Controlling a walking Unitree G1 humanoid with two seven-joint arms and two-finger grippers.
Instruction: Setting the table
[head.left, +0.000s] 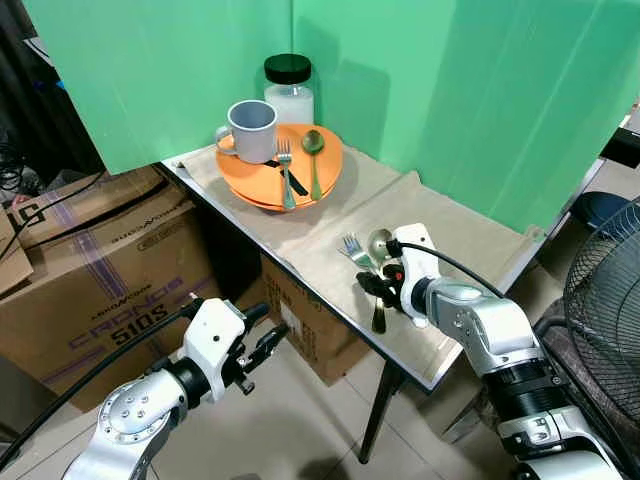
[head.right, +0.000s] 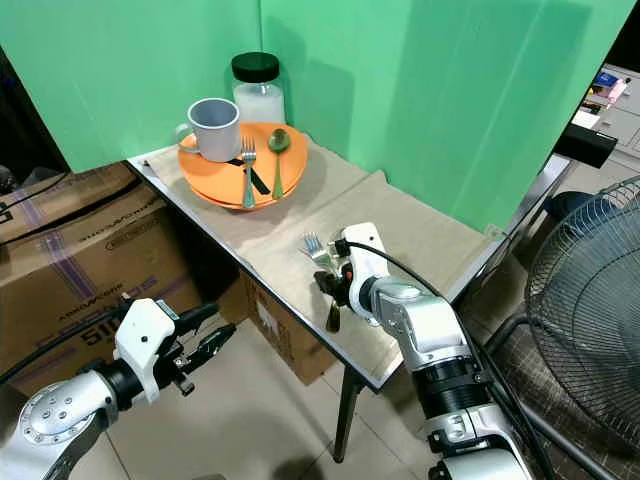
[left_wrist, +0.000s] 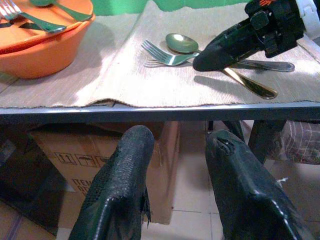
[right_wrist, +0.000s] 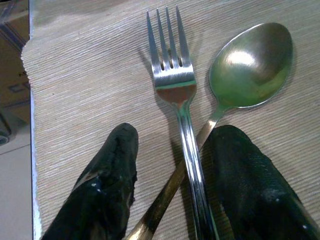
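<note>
Left eye view, beige cloth-covered table (head.left: 470, 235), green backdrop (head.left: 450, 90), both grippers open, empty.

a narrow table (head.left: 455, 372) with dark metal legs stands against green panels, covered by a beige ribbed cloth (head.left: 330, 235). at its far end sit stacked orange plates (head.left: 325, 178) and, behind them, a black-lidded jar (head.left: 289, 87). nearer the front edge, a silver fork (right_wrist: 175, 85) lies crossed over a gold-handled spoon (right_wrist: 247, 67) on the cloth.
</note>
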